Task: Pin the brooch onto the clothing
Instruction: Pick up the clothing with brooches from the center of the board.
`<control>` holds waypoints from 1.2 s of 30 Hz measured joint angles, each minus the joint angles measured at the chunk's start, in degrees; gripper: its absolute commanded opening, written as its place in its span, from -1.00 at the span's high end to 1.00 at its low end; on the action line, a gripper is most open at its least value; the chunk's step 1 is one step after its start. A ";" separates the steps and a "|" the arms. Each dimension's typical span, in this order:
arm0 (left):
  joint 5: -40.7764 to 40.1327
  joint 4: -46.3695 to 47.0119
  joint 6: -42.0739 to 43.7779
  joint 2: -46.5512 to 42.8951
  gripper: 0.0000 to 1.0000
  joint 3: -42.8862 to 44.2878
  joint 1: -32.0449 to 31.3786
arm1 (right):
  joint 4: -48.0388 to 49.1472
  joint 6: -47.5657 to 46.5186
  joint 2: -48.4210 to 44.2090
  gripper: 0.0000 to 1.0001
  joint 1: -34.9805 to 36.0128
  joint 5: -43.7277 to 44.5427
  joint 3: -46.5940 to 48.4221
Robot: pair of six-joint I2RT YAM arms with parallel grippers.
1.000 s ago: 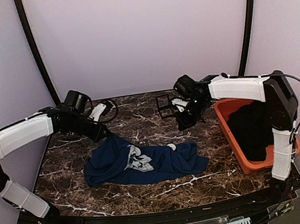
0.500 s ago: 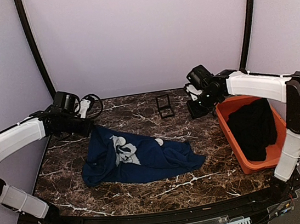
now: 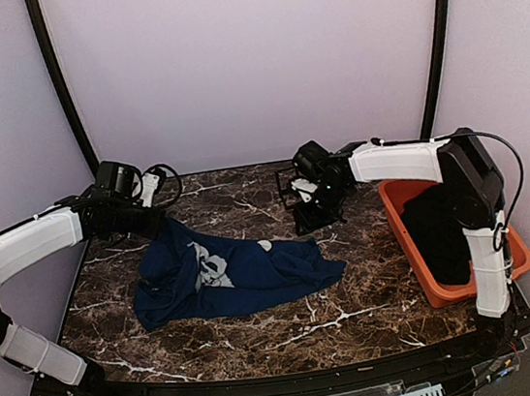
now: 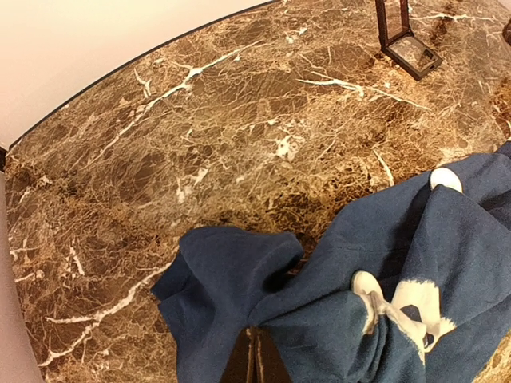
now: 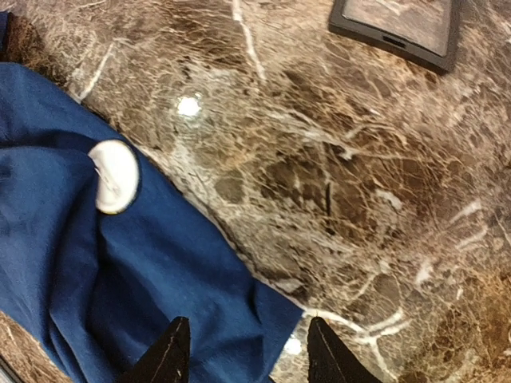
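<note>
Two arms reach over the marble table (image 3: pixel 264 340). The left gripper (image 4: pixel 255 361) is pinched fully closed on a fold of the navy T-shirt (image 3: pixel 226 276). In the top view it grips at the garment's 10 o'clock corner, where the cloth rises to meet the jaws.

The rest of the shirt lies crumpled across the middle of the table, its pale print (image 3: pixel 207 264) facing up (partly folded in on itself). The brooch (image 5: pixel 113 176) sits on the shirt with its white back showing, near the cloth's far edge at about 1 o'clock of the heap. Whether it is pinned through or only resting there, I cannot tell.

The right gripper (image 5: pixel 247 359) hovers at roughly 2 o'clock of the brooch, jaws spread apart with nothing between them. One of its fingers (image 5: pixel 169 351) is over the shirt's edge and the other is over bare marble.

A small black hinged case (image 3: pixel 289 187) stands open at the table's 12 o'clock, just beside the right gripper. An orange bin (image 3: pixel 411 249) at 3 o'clock holds a black garment (image 3: pixel 445 228).
</note>
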 measured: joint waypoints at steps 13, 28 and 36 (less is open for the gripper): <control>2.56 0.31 -0.85 0.13 0.99 0.00 0.00 | -1.62 -0.92 11.06 0.00 4.13 -6.16 16.00; 5.62 0.52 -1.27 0.15 0.99 0.00 0.00 | -3.63 -0.50 9.31 0.11 4.22 0.90 7.19; 5.81 0.59 -1.29 0.22 0.99 0.00 0.00 | -3.69 -3.19 9.18 1.00 4.94 -2.91 6.14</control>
